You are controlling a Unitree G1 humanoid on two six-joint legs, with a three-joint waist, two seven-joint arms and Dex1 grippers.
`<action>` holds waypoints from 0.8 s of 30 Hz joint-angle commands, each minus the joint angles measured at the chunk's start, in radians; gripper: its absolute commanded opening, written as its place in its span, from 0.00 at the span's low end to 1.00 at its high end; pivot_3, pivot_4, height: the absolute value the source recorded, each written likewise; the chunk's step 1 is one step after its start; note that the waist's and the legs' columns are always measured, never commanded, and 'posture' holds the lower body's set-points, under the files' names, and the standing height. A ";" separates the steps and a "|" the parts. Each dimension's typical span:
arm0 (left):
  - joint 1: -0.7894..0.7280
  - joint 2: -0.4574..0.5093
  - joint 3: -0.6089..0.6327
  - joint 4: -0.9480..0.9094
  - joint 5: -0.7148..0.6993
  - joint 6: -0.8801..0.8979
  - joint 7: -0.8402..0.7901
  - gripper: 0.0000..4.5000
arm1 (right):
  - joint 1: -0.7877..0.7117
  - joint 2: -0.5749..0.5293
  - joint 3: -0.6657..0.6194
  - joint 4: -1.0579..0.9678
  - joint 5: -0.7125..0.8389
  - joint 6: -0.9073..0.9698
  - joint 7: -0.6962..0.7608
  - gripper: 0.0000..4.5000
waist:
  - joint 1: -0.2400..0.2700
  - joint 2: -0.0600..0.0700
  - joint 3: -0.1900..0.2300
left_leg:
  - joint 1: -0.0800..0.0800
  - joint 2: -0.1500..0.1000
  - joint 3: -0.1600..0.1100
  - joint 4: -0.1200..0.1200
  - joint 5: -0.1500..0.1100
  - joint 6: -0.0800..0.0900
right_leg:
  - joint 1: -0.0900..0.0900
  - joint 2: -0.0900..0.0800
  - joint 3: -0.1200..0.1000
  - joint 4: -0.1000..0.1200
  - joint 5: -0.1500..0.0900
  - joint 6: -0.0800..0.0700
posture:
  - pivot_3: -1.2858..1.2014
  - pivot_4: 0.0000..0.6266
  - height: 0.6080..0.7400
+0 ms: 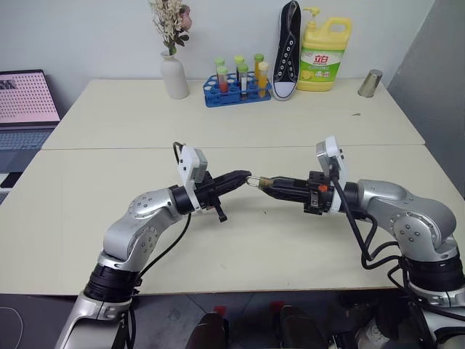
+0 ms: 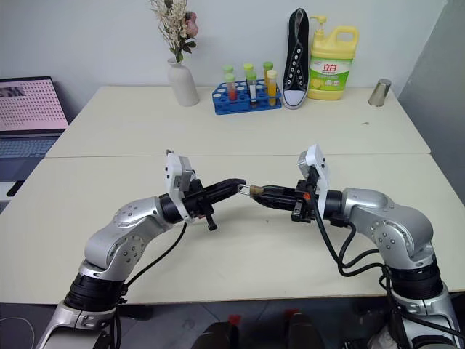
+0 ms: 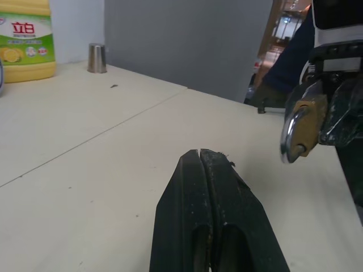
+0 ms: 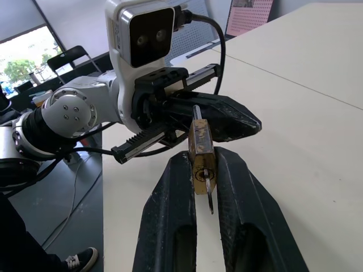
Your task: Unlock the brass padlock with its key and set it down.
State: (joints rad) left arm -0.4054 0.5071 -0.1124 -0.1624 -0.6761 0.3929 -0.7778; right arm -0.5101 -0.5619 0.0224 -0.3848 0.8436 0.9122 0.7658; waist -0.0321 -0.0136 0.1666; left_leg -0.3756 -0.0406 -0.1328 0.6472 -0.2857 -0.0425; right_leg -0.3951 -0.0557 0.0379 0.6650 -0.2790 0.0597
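Note:
My right gripper (image 4: 202, 158) is shut on the brass padlock (image 4: 199, 148) and holds it above the middle of the table (image 1: 240, 247). The thin silver shackle (image 1: 252, 182) points toward my left arm. Its key (image 4: 209, 194) sits in the keyhole at the body's other end, between my right fingers (image 4: 170, 215). My left gripper (image 1: 245, 177) is shut with nothing between its fingers, its tips just beside the shackle. From the left wrist view the padlock (image 3: 302, 129) hangs a little to the side of the closed fingers (image 3: 212, 198).
Along the table's back edge stand a white vase with dried flowers (image 1: 174, 75), a blue rack of test tubes (image 1: 237, 90), a black shoe (image 1: 288, 51), a yellow detergent bottle (image 1: 325, 55) and a metal cup (image 1: 370, 83). A laptop (image 1: 26, 98) sits at far left.

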 commanded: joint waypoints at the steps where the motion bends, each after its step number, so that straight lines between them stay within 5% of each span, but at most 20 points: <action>1: -0.012 -0.013 0.018 -0.047 0.005 0.011 -0.019 0.00 | -0.001 -0.008 -0.013 -0.034 0.015 -0.003 0.011 0.03 | 0.000 0.000 0.000 | 0.000 0.000 0.000 0.000 0.000 0.000 | 0.000 0.000 0.000 0.000 0.000 0.000 | 0.52 0.24 1.00; 24: 0.070 0.021 0.077 -0.187 -0.028 0.127 -0.073 0.00 | -0.003 -0.029 0.013 0.000 -0.025 -0.022 0.040 0.03 | 0.000 0.000 0.000 | 0.000 0.000 0.000 0.000 0.000 0.000 | 0.000 0.000 0.000 0.000 0.000 0.000 | 0.52 0.24 1.00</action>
State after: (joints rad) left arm -0.3412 0.5179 -0.0675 -0.2954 -0.6799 0.5168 -0.8386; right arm -0.4999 -0.5821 0.0420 -0.3745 0.8218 0.9079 0.7902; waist -0.0318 -0.0136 0.1666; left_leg -0.3756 -0.0404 -0.1326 0.6471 -0.2859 -0.0421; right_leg -0.3951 -0.0558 0.0383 0.6649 -0.2790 0.0597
